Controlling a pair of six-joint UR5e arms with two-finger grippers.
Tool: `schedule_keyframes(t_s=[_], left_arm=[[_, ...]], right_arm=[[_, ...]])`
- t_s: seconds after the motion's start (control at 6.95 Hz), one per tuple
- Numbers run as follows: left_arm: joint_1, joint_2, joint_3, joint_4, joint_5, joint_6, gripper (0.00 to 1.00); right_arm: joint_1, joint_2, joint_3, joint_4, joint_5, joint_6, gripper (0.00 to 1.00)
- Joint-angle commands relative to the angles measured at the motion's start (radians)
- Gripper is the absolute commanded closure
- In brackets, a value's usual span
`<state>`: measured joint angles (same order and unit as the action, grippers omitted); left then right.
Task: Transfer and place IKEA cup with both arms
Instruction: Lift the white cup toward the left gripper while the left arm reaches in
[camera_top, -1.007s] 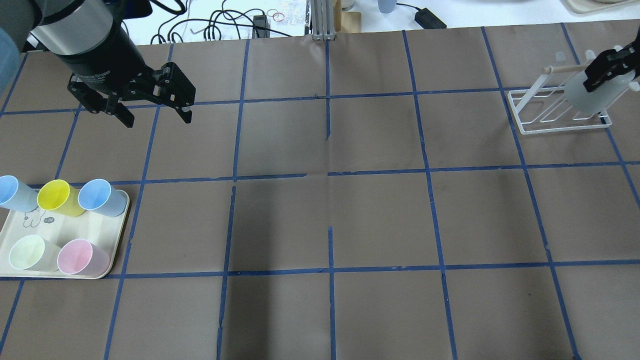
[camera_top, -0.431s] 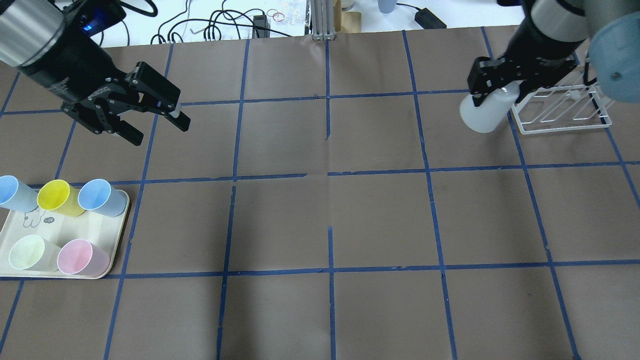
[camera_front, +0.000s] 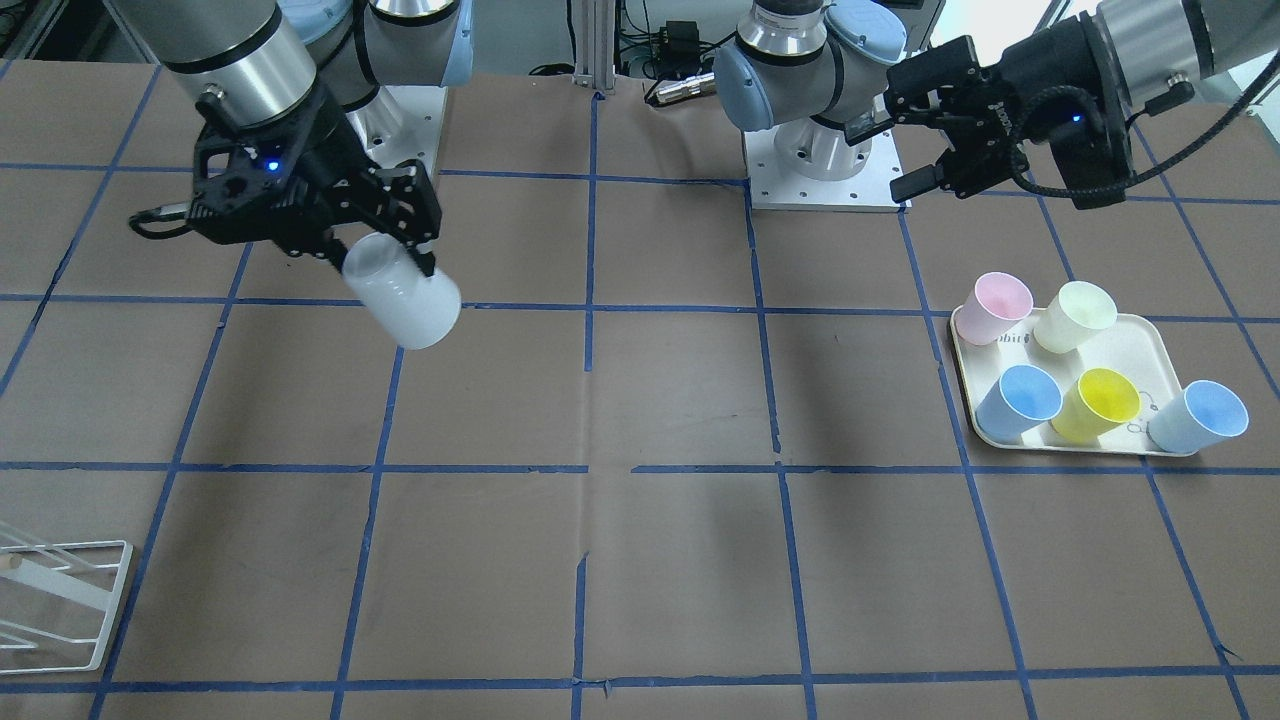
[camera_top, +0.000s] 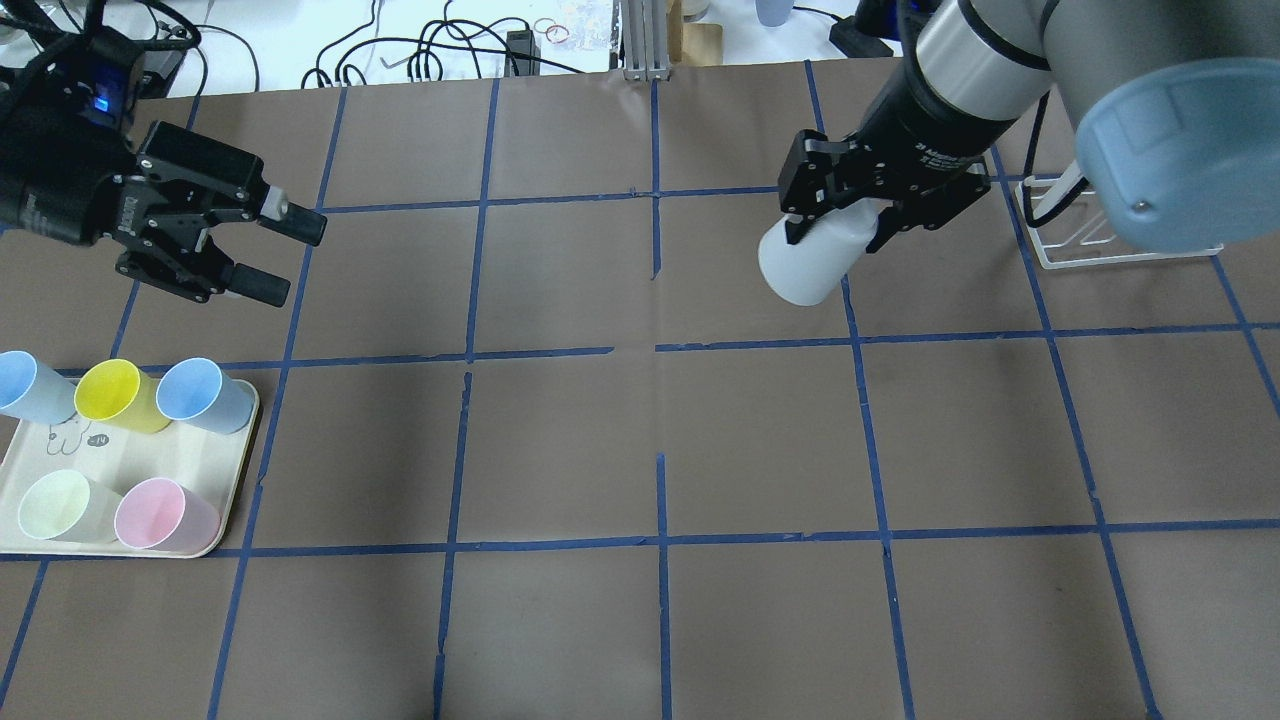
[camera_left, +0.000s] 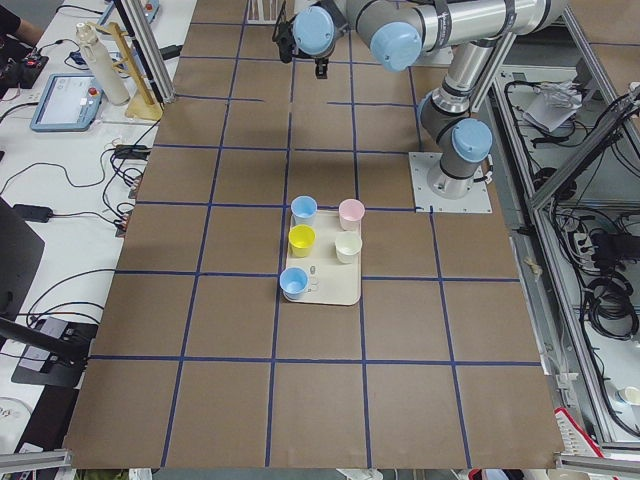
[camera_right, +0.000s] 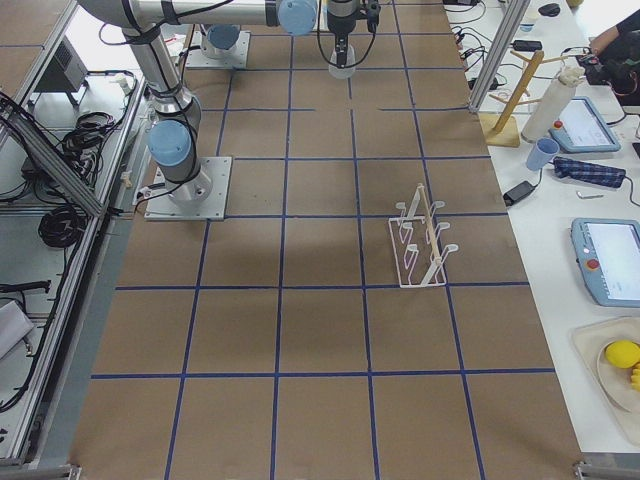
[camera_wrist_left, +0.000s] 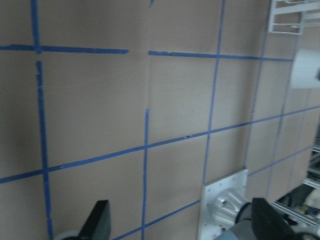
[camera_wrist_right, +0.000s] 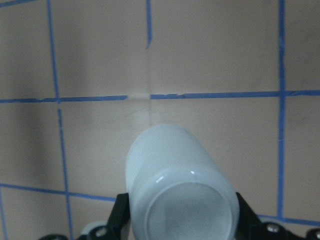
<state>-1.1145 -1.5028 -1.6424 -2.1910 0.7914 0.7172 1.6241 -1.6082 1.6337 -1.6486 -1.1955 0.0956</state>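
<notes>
The IKEA cup (camera_top: 805, 262) is whitish grey and tilted, held above the table right of centre. My right gripper (camera_top: 838, 215) is shut on it. It also shows in the front view (camera_front: 405, 298) in the right gripper (camera_front: 385, 245), and fills the right wrist view (camera_wrist_right: 175, 190). My left gripper (camera_top: 295, 258) is open and empty at the far left, with its fingers pointing right towards the cup. It shows open in the front view (camera_front: 885, 158). The cup appears small at the edge of the left wrist view (camera_wrist_left: 307, 67).
A cream tray (camera_top: 150, 450) at the front left holds several cups: two light-blue, a yellow, a pale green and a pink. It also shows in the front view (camera_front: 1130, 345). A white wire rack (camera_top: 1120, 250) stands at the back right, partly behind my right arm.
My right gripper has carried the cup leftward from the rack towards the table's middle. My left gripper has turned its fingers to the right and shifted left.
</notes>
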Motion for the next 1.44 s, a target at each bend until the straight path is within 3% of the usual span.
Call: schedule_keyframes(t_s=[0.0,0.29,0.58,0.72,0.86,1.29], left_arm=[[0.016,-0.020,-0.159,-0.021,-0.252,0.126,0.00],[-0.046,-0.043,-0.240,-0.019,-0.432,0.165,0.00],[-0.157,-0.054,-0.234,-0.018,-0.521,0.137,0.00],[-0.160,-0.063,-0.240,-0.018,-0.523,0.140,0.00],[-0.165,-0.066,-0.244,-0.021,-0.526,0.145,0.00],[-0.169,-0.051,-0.247,-0.033,-0.528,0.151,0.00]], right_arm=[[-0.006,-0.030,0.017,0.052,0.337,0.088,1.00],[-0.015,-0.013,0.031,0.107,0.601,0.085,1.00],[-0.065,-0.010,0.177,0.104,0.890,0.049,1.00],[-0.067,-0.010,0.249,0.101,1.044,-0.006,1.00],[-0.067,-0.010,0.268,0.099,1.086,-0.013,1.00],[-0.061,0.011,0.278,0.104,1.090,-0.011,1.00]])
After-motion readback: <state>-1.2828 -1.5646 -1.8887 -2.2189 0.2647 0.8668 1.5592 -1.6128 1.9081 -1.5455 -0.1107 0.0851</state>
